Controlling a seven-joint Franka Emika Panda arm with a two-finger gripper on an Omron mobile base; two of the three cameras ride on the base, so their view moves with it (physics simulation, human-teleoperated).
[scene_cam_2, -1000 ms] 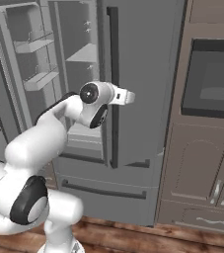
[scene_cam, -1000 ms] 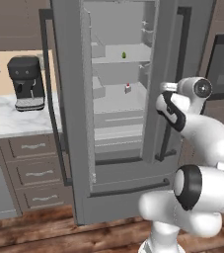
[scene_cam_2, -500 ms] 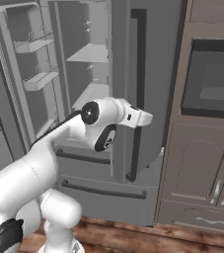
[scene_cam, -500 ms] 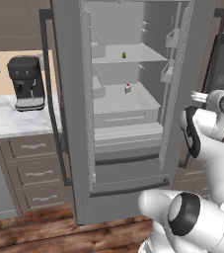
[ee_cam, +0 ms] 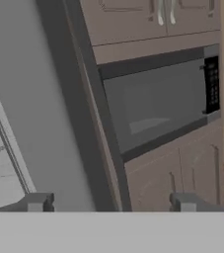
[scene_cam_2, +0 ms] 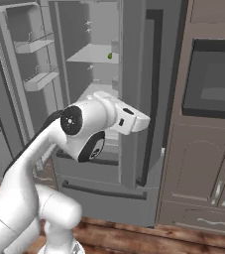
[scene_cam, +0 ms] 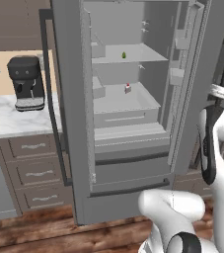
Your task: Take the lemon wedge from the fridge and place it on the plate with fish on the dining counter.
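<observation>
The fridge (scene_cam: 69,99) stands with both doors swung open. On its upper shelf lies the lemon wedge (scene_cam: 124,55), a tiny yellow-green piece, also seen from the right (scene_cam_2: 109,56). My gripper (ee_cam: 112,202) is open with nothing between its fingertips (ee_cam: 38,201). It sits at the outer edge of the fridge's right door (scene_cam_2: 134,74), well to the right of the wedge and lower, pointing away from the shelves. The plate with fish and the dining counter are out of view.
A small red-and-white item (scene_cam: 128,88) sits on the lower fridge shelf. A black coffee machine (scene_cam: 27,84) stands on the marble worktop (scene_cam: 5,118) to the left. A built-in microwave (scene_cam_2: 215,79) and brown cabinets (scene_cam_2: 203,168) stand right of the fridge.
My arm has swung to the right, from the front of the fridge to beside its right door. That door now stands wider open.
</observation>
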